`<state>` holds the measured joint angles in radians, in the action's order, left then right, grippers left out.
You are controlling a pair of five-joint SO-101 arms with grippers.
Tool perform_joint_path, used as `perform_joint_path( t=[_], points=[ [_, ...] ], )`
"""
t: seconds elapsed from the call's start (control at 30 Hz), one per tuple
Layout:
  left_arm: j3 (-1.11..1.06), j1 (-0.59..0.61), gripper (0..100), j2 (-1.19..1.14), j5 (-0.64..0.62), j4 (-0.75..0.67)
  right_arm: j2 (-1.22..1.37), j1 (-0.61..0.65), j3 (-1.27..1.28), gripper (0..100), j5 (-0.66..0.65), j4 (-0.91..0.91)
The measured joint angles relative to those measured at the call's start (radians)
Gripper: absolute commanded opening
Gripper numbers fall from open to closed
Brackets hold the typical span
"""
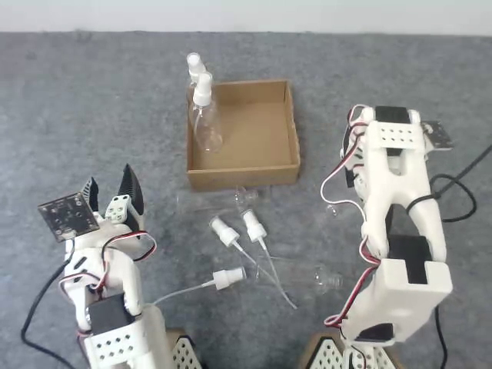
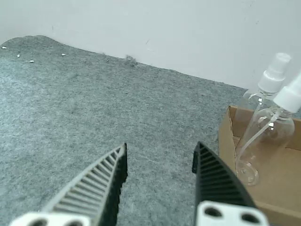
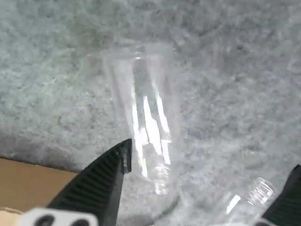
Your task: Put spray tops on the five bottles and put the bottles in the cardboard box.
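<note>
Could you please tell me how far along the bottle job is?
Done: two capped bottles stand at the box corner. In hand: nothing; left gripper and right gripper are open. Left: three loose spray tops and the uncapped bottles on the mat.

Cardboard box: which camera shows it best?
The high view: the whole cardboard box is seen from above, open, with two capped bottles at its far left corner. The left wrist view catches one corner with those bottles; the right wrist view catches a brown sliver, probably its wall.
</note>
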<state>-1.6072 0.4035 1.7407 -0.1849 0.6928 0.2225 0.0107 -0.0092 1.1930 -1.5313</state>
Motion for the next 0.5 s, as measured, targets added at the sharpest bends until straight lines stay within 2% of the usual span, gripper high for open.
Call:
perform_joint_path(
  t=[0.2,0.4,0.5],
  points=[
    [0.0,0.0,21,0.0,0.0,0.0,0.0,0.012,-0.055,43.1,0.0,-0.078],
    [0.0,0.0,21,0.0,0.0,0.0,0.0,0.077,-0.064,43.4,-0.003,-0.146],
    [0.0,0.0,21,0.0,0.0,0.0,0.0,0.098,-0.064,43.3,-0.078,-0.178]
  ],
)
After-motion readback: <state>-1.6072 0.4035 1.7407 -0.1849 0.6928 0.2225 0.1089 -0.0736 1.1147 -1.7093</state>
